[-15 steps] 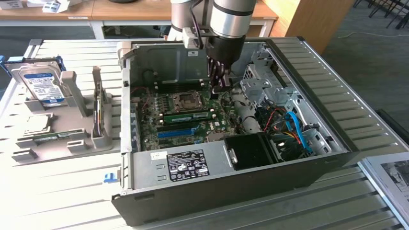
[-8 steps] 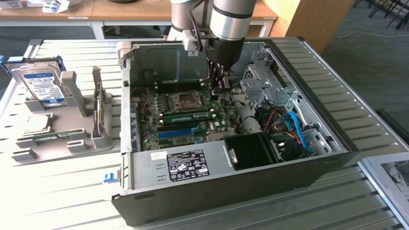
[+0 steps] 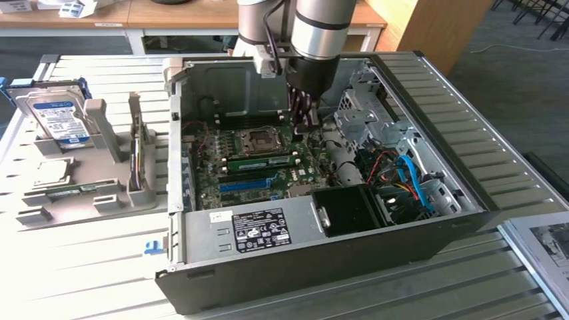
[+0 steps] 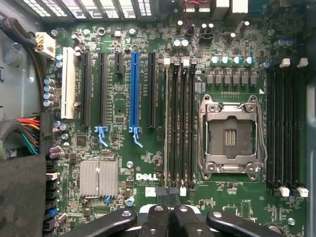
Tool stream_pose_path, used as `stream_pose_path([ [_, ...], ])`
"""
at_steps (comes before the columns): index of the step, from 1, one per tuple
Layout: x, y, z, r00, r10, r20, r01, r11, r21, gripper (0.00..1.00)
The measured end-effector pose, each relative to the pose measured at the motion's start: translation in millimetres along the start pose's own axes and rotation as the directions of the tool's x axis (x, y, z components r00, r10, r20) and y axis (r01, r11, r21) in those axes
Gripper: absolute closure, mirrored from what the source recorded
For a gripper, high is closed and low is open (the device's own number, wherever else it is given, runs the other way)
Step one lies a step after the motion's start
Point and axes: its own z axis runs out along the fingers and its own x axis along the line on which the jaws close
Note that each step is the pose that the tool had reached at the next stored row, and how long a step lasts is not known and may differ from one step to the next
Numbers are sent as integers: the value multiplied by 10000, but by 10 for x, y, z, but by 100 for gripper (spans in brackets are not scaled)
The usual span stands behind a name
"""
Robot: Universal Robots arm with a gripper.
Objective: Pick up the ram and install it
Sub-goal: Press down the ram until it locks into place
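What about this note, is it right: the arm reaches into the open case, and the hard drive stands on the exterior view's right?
One slip: the hard drive stands on the exterior view's left, as that view shows. The arm does reach into the open case.

Bright, even light washes the pale table (image 3: 89, 273) beside me, the open case (image 3: 338, 267) shades its own interior, and under my wrist the motherboard (image 4: 148, 158) looks softly, evenly lit.
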Motion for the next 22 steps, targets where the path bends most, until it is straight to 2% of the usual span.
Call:
stream_pose_path([
  [22, -8, -6, 184, 10000, 0, 0, 0, 10000, 1, 90],
])
